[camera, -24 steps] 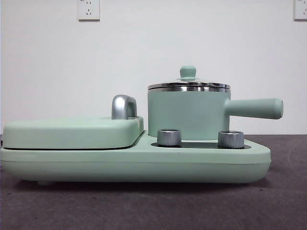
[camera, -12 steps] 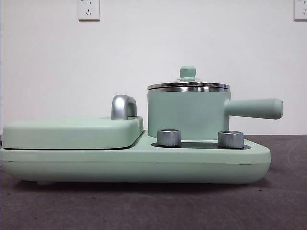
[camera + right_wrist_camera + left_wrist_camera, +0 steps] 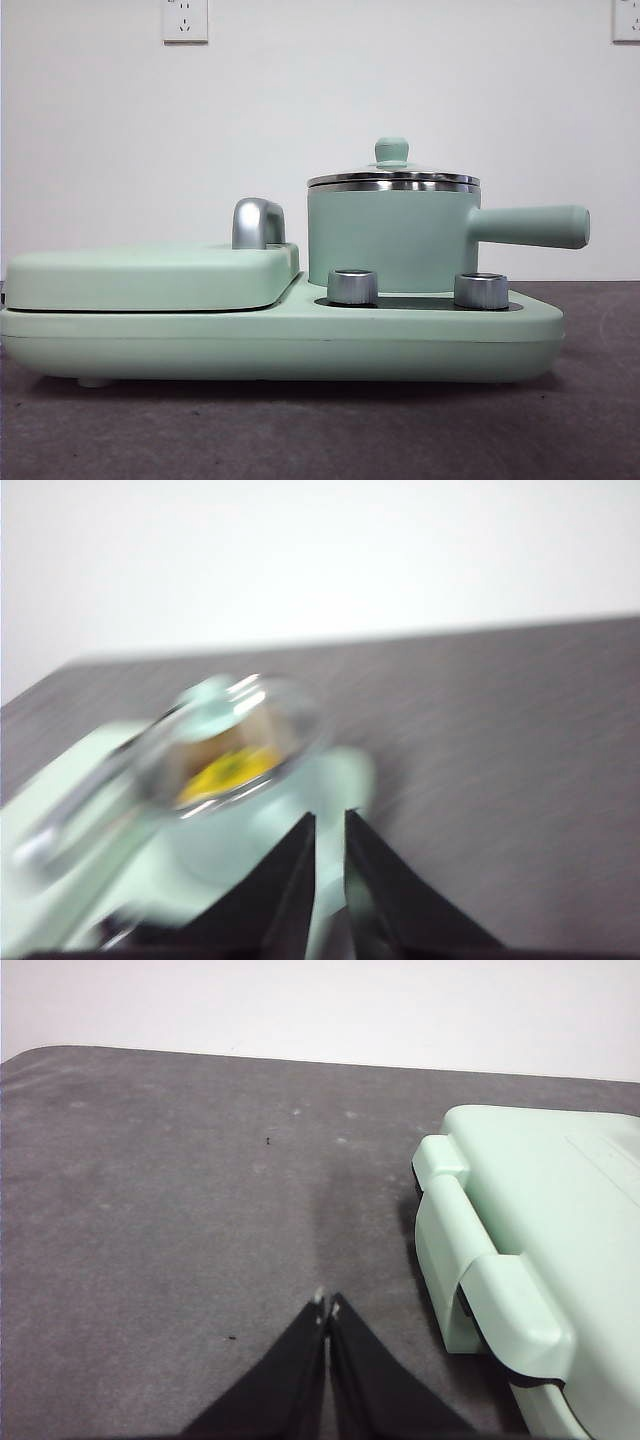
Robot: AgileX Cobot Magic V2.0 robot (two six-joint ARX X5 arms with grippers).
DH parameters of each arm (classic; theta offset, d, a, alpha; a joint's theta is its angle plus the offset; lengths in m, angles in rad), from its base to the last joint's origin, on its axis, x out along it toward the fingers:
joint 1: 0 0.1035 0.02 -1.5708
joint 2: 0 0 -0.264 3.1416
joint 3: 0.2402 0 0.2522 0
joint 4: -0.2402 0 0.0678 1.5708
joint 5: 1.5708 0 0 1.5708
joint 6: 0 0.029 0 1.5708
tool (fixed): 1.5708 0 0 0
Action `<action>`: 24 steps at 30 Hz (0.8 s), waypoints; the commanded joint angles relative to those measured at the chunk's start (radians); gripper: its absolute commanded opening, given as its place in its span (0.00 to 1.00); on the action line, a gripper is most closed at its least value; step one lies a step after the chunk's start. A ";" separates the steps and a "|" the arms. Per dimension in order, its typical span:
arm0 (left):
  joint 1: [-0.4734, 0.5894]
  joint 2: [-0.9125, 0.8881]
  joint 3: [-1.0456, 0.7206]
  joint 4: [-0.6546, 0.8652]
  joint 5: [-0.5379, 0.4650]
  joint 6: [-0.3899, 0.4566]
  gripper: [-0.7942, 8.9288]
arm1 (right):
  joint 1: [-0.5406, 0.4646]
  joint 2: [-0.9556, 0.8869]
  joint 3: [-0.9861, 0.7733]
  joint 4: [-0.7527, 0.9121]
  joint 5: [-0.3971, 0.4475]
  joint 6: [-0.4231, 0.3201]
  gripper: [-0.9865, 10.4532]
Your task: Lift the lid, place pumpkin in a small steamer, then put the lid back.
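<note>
The small steamer (image 3: 390, 240) stands on the right half of the base, its long handle (image 3: 530, 226) pointing right. The lid (image 3: 392, 180) sits on it, mint knob up. In the blurred right wrist view the pumpkin (image 3: 232, 768) shows as a yellow patch through the glass lid (image 3: 262, 705), inside the steamer. My right gripper (image 3: 328, 815) is near the steamer, apart from the lid and empty, with a narrow gap between its jaws. My left gripper (image 3: 327, 1305) is shut and empty over the bare table, beside the flat cover (image 3: 540, 1220). Neither arm shows in the front view.
The wide mint-green base (image 3: 300, 340) carries the flat rectangular cover (image 3: 150, 275) with a steel handle (image 3: 258, 222) on its left half. Two steel knobs (image 3: 352, 286) (image 3: 481, 290) stand in front of the steamer. The dark grey table (image 3: 150, 1210) stretches beside the base.
</note>
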 commanded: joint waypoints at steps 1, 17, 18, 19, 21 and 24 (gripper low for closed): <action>0.002 -0.002 -0.019 -0.006 0.002 0.013 0.09 | -0.079 -0.047 -0.133 0.152 0.064 0.002 0.12; 0.002 -0.002 -0.019 -0.006 0.002 0.013 0.09 | -0.193 -0.178 -0.463 0.250 0.127 -0.198 0.12; 0.002 -0.002 -0.019 -0.006 0.002 0.013 0.09 | -0.192 -0.178 -0.466 0.243 0.127 -0.205 0.12; 0.002 -0.002 -0.019 -0.006 0.002 0.012 0.09 | -0.190 -0.178 -0.466 0.232 0.130 -0.218 0.12; 0.002 -0.002 -0.019 -0.006 0.002 0.013 0.09 | -0.184 -0.178 -0.466 0.231 0.131 -0.236 0.12; 0.002 -0.002 -0.019 -0.006 0.002 0.012 0.09 | -0.183 -0.178 -0.466 0.230 0.130 -0.254 0.12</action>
